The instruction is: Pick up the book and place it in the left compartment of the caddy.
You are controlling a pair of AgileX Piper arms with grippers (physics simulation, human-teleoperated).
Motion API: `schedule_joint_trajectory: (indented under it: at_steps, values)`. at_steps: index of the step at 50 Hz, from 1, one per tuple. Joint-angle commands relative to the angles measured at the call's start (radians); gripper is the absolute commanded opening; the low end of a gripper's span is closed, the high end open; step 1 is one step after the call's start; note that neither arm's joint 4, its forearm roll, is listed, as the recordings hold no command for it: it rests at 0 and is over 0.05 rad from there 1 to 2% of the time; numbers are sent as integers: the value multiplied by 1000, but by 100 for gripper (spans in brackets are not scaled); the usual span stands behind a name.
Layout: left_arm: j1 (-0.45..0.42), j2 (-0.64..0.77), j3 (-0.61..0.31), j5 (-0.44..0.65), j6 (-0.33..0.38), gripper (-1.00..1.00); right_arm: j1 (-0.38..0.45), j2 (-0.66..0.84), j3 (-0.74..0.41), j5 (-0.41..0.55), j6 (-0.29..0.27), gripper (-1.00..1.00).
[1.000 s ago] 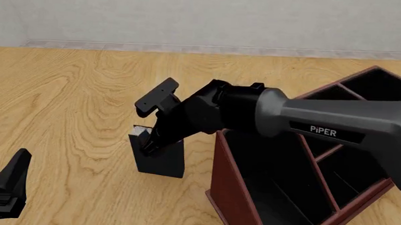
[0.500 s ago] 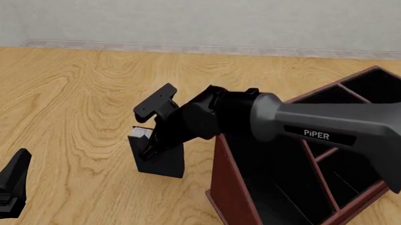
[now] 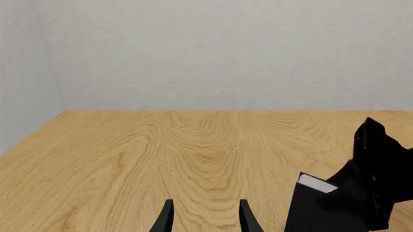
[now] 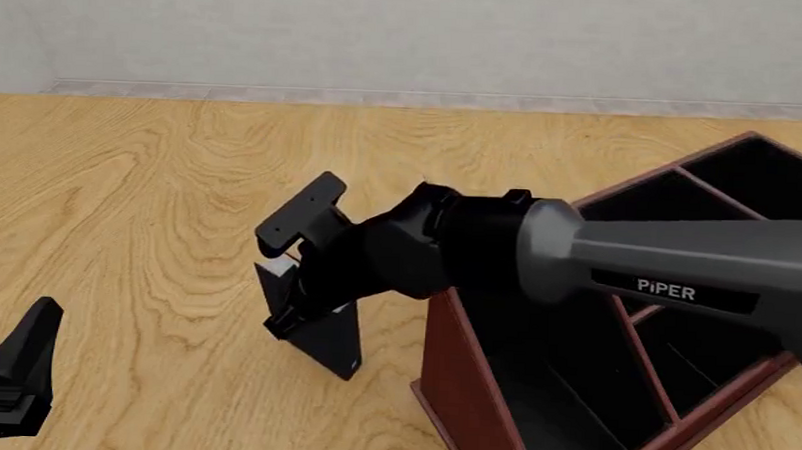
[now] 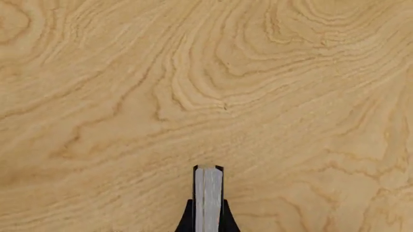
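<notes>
My right gripper [image 4: 281,316] is clamped on the book [image 4: 320,334], one finger against each cover, white page edge [image 5: 208,198] showing between them. The book hangs tilted, just beside the caddy [image 4: 452,372] wall. My left gripper [image 3: 205,217] stands apart, jaws parted, gripping nothing.

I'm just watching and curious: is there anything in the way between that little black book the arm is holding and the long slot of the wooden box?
Nothing visible. The book, pinched in the right gripper, hangs tilted beside the caddy. Only the caddy's near wall separates it from the left compartment, which looks empty, so it must go over.
</notes>
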Motion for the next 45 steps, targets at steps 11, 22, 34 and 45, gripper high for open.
schedule_joint_trajectory:
  at_steps: [11,22,34,45]
  values:
    - [0,0,0,0,0,100,91,-101,54,-18,57,-100]
    - [0,0,0,0,0,100,164,-201,87,-4,106,-100]
    - [0,0,0,0,0,100,246,-325,118,25,141,-100]
    - [0,0,0,0,0,100,310,-423,114,95,149,-100]
